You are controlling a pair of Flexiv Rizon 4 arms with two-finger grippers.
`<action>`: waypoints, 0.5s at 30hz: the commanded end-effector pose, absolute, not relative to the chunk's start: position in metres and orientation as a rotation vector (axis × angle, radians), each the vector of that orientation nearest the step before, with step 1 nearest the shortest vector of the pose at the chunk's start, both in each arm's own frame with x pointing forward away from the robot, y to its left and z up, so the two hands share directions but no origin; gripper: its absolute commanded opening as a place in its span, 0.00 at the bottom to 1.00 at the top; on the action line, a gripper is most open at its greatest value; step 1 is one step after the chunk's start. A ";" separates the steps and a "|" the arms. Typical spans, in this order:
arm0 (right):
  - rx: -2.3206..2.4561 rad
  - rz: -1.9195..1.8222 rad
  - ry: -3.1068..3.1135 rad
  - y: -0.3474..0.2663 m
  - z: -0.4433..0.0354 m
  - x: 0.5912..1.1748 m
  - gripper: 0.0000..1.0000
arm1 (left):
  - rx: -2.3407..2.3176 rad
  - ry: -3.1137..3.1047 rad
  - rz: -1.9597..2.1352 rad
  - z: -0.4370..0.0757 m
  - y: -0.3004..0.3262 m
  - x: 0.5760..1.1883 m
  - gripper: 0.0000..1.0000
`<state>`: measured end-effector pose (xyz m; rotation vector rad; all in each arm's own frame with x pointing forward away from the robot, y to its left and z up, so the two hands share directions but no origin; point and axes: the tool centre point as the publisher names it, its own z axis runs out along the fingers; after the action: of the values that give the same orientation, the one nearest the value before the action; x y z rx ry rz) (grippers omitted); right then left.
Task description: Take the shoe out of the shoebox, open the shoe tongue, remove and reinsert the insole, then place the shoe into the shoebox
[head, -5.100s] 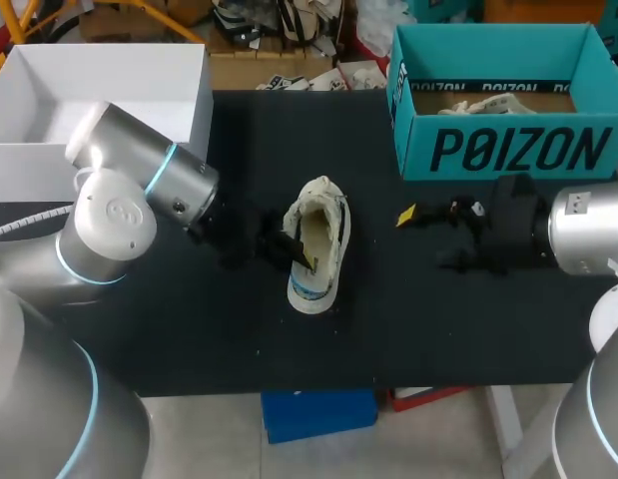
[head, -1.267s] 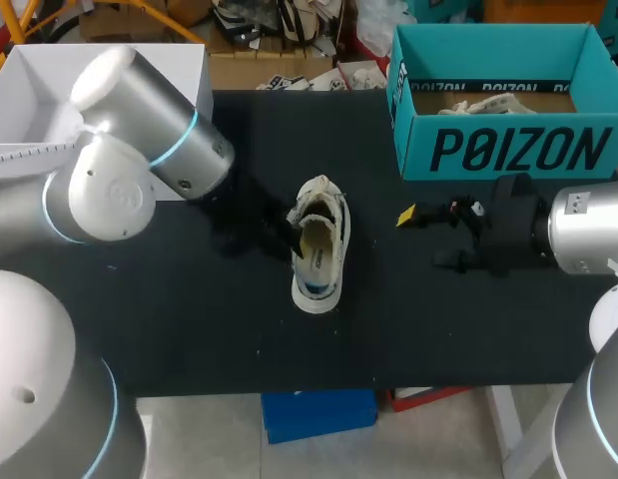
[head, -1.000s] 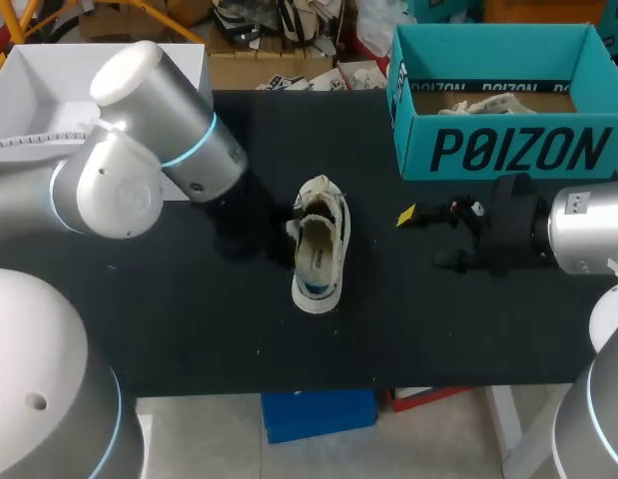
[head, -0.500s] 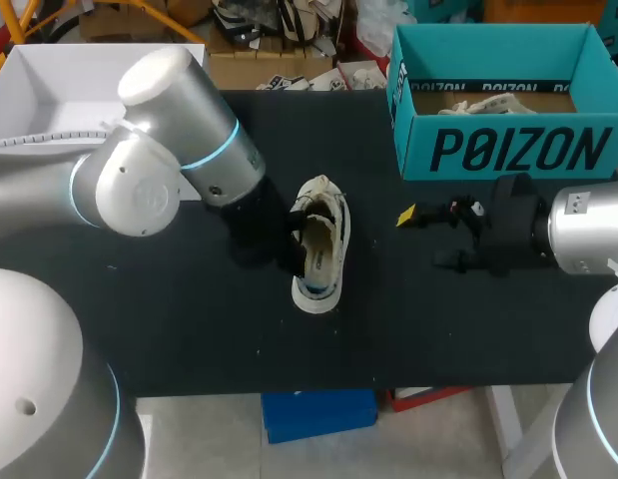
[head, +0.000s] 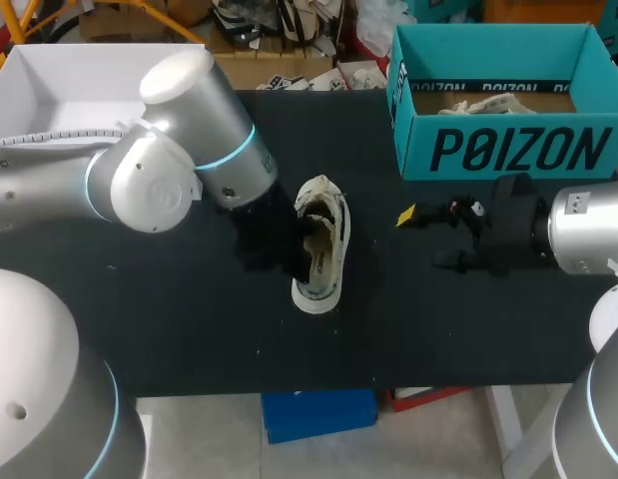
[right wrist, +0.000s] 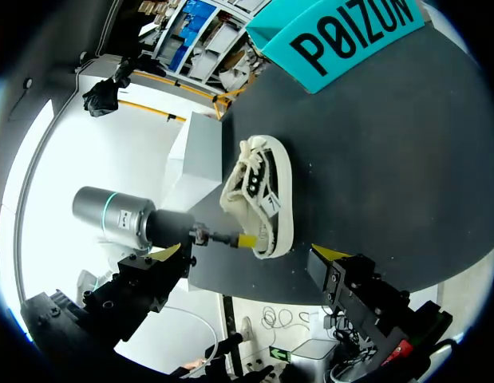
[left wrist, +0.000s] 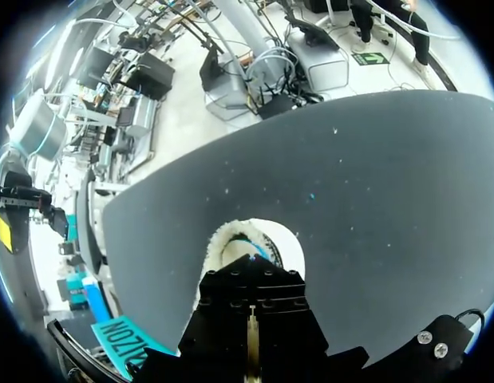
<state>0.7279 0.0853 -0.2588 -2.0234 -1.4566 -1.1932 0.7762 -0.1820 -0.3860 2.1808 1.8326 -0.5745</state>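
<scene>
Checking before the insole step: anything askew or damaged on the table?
Nothing stands out. The shoe sits on its sole mid-table with the left gripper at its opening. The shoebox stands upright and intact.

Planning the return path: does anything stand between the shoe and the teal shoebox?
Nothing visible lies on the table between the shoe and the teal shoebox. The right gripper, open, hangs just beside that path, before the box's front wall.

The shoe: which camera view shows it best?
Right wrist view: the shoe lies almost whole, side-on, laces visible. Head view shows it from above, partly hidden by the left arm. Left wrist view shows only one end.
</scene>
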 end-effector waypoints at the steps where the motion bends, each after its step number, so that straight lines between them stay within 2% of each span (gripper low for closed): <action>1: -2.023 -1.193 -1.456 0.086 -0.259 0.728 1.00 | 2.183 1.838 -0.565 -0.386 -0.182 0.777 0.00; 9: -2.023 -1.193 -1.456 0.086 -0.259 0.728 1.00 | 2.202 1.825 -0.507 -0.371 -0.176 0.782 0.00; 15: -2.023 -1.193 -1.456 0.086 -0.259 0.728 1.00 | 2.262 1.844 -0.412 -0.378 -0.166 0.788 0.00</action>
<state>0.7279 0.0853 -0.2588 -2.0234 -1.4566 -1.1932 0.7877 -0.1652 -0.3803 2.2457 1.8265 -0.4400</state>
